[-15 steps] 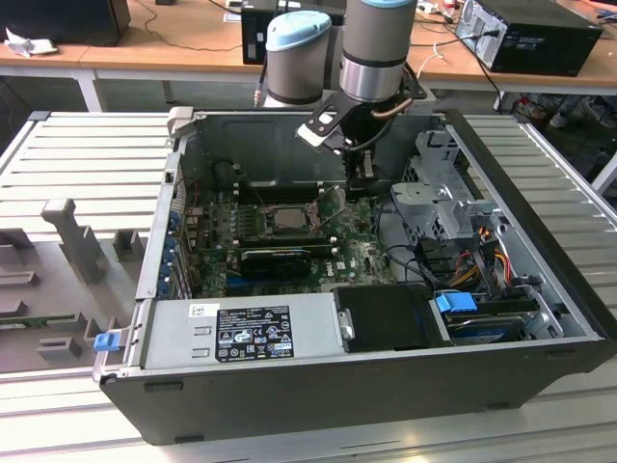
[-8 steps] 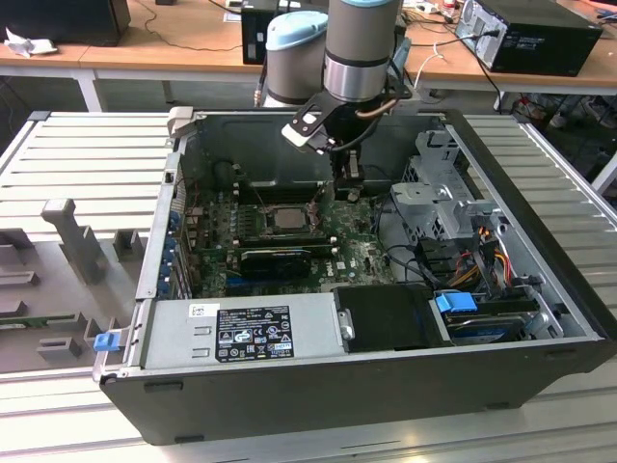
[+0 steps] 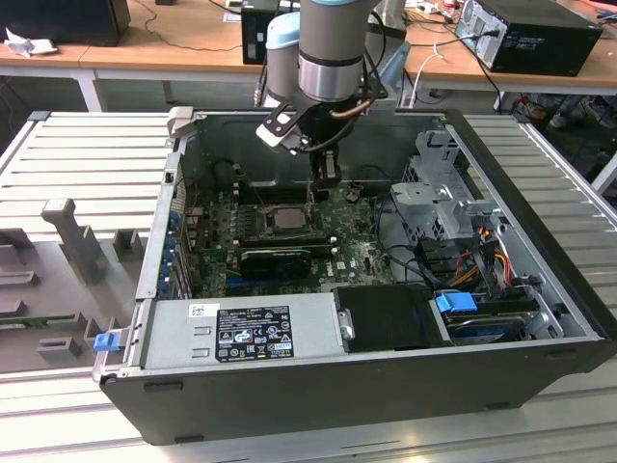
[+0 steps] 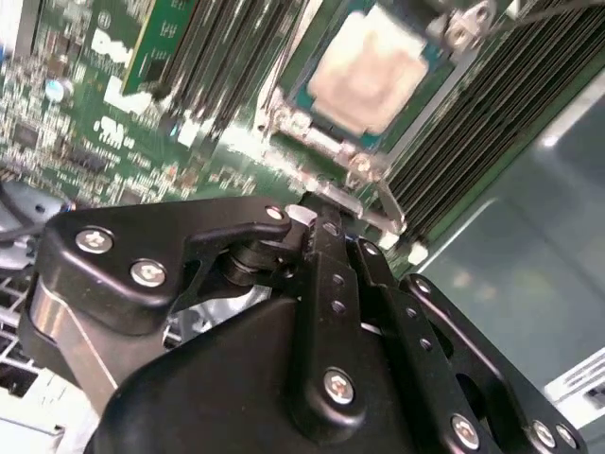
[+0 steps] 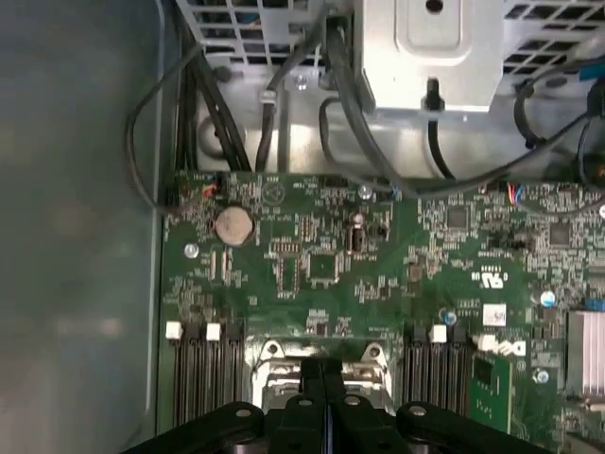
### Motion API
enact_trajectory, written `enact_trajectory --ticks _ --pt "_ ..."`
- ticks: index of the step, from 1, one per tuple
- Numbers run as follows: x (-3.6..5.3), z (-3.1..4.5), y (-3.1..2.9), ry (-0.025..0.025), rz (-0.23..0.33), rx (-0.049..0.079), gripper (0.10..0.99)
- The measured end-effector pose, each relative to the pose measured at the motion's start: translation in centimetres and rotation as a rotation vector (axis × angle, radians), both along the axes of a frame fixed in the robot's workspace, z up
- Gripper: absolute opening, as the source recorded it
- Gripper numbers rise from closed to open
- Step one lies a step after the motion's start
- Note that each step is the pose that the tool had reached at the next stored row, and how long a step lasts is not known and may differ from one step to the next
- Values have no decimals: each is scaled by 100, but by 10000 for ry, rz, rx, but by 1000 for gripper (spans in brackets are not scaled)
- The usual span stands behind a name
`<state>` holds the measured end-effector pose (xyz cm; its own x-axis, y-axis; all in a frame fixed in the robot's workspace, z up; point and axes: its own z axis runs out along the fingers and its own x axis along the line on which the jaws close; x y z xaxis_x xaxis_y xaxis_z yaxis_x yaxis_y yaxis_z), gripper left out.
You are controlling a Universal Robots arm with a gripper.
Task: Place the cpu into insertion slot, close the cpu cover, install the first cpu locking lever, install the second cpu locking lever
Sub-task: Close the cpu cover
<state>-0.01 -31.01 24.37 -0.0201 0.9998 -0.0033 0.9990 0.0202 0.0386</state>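
Note:
The cpu (image 3: 286, 218) (image 4: 369, 71), a square chip with a silver-beige top, lies flat in the insertion slot (image 3: 305, 230) on the green board inside the open computer case. The silver cpu cover (image 4: 317, 132) lies down around the chip as a frame. My gripper (image 3: 326, 179) (image 4: 326, 219) (image 5: 326, 383) hangs at the slot's far edge, shut, its fingers (image 5: 314, 392) pressed together with nothing seen between them. Their tips sit right at a thin metal locking lever (image 4: 389, 210) beside the cover; I cannot tell whether they touch it.
Long black memory slots (image 4: 473, 113) flank the socket. A long black card (image 3: 275, 258) lies nearer the camera. A metal drive cage (image 3: 439, 198) and cable bundles (image 3: 482, 256) fill the exterior view's right; the power supply (image 3: 241, 328) sits in front. Case walls (image 3: 159, 222) enclose everything.

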Motion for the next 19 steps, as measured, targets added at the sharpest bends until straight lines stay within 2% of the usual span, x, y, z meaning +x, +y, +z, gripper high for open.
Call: enact_trajectory --ticks 3,6,9,12,19 --pt "-70 -22 0 0 2 0 106" --pt "-140 -117 0 0 5 0 106" --pt "-191 -169 0 0 7 0 106" --pt "-254 -179 0 0 12 7 106" --pt "-328 -179 0 0 14 28 106"
